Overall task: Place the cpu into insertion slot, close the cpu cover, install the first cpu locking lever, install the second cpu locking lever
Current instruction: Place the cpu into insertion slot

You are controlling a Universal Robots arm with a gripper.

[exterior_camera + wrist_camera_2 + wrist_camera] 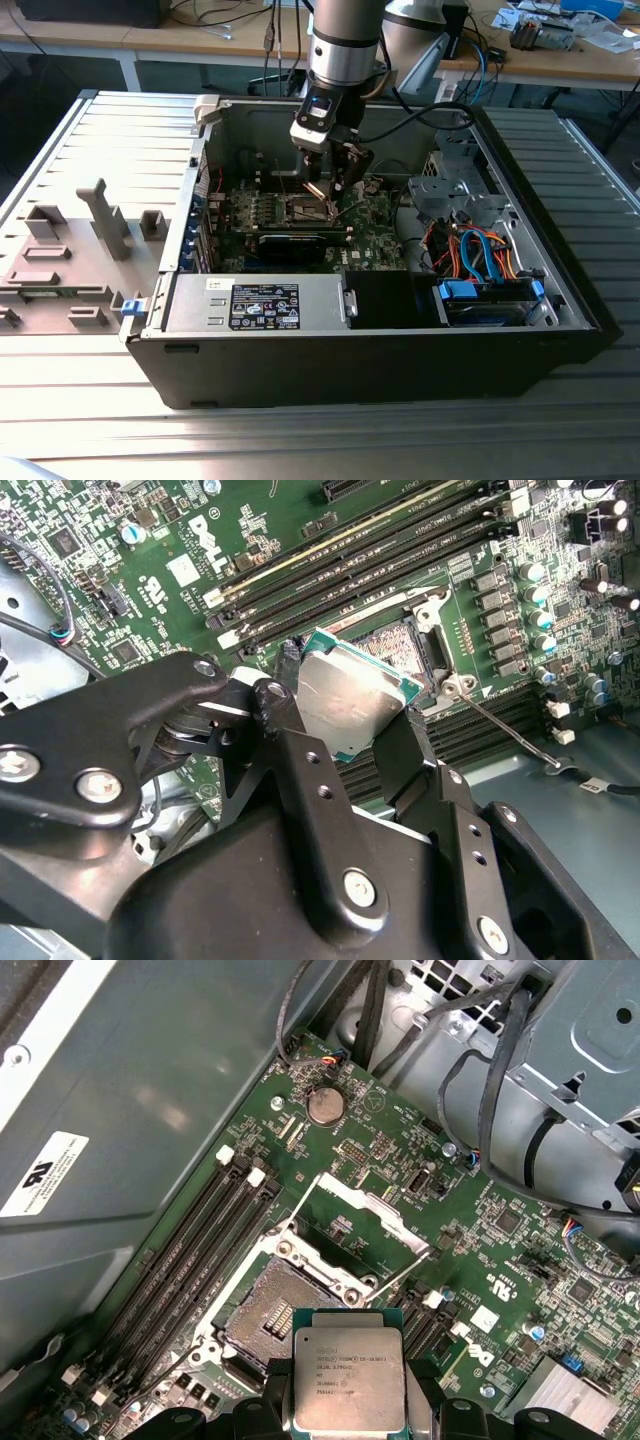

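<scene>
1. The gripper (345,720) is closed on the cpu (352,692). Its two black fingers (290,745) press on opposite edges, so the flat faces go untouched, a hold that seems meant to spare the contacts.
2. The cpu (348,1380) hangs above the green motherboard (520,1240), close by the insertion slot (268,1325) but apart from it. It is not yet seated.
3. The insertion slot is bare: a dark square centre inside a silver rim. It lies just beside the long memory slots (190,1270).
4. The cpu cover (352,1210), a thin silver frame with a cut-out middle, stands swung up on the side of the socket away from the gripper. This leaves the opening free to receive the chip.
5. A thin wire locking lever (505,725) lies released beside the socket, which agrees with the raised cover.
6. The cpu is a small flat square with a silver-grey metal face that carries print. The second wrist view shows a green border around that face.
7. In the exterior view the gripper (332,195) reaches down into the open computer case (400,370). The case lies on its side on a ridged metal worktop (300,440).
</scene>
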